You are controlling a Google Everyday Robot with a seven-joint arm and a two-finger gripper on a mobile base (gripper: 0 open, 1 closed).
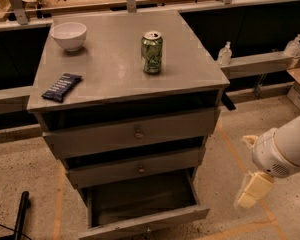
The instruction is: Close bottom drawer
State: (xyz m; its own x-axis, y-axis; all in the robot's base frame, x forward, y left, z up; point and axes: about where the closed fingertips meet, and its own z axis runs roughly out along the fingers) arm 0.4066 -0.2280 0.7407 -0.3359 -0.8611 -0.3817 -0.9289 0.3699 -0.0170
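Note:
The grey cabinet (125, 64) has three drawers. The bottom drawer (145, 220) is pulled well out, showing its dark interior (140, 196) behind a slim grey front panel with a small knob (149, 230) at the lower edge of the view. The middle drawer (135, 166) and top drawer (130, 134) stand out slightly. My gripper (252, 189), cream-coloured on a white arm (285, 149), hangs low to the right of the cabinet, apart from the bottom drawer's right front corner and holding nothing.
On the cabinet top stand a green can (152, 52), a white bowl (69, 35) and a dark snack bar (61, 87). A black pole (21, 214) lies at the lower left. Benches with bottles (225, 53) run behind. Speckled floor surrounds the cabinet.

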